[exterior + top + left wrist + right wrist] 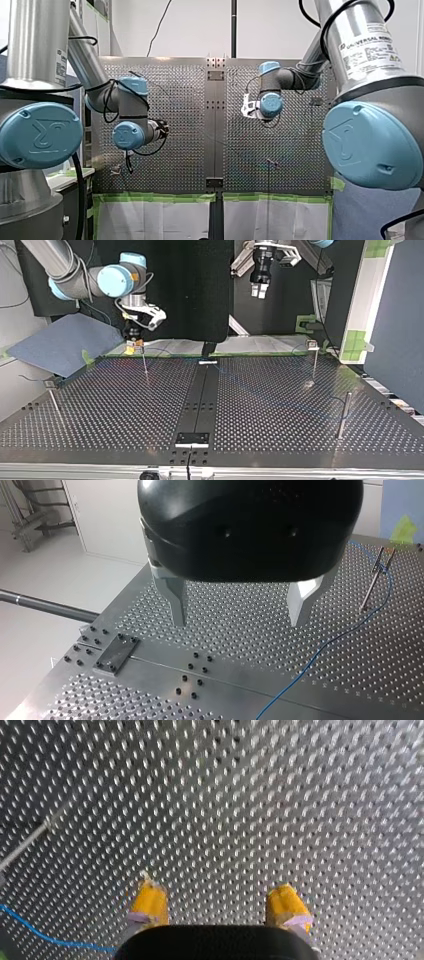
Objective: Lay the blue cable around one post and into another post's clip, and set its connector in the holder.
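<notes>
Left gripper (240, 607) apart above table (240, 650), right gripper (217, 907) apart (yellow pads (150, 902)), blue cable (320, 652) alongside

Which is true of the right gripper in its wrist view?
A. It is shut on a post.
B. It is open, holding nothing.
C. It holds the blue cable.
B: the right gripper has its pads apart over the table, with the cable off to one side.
</notes>
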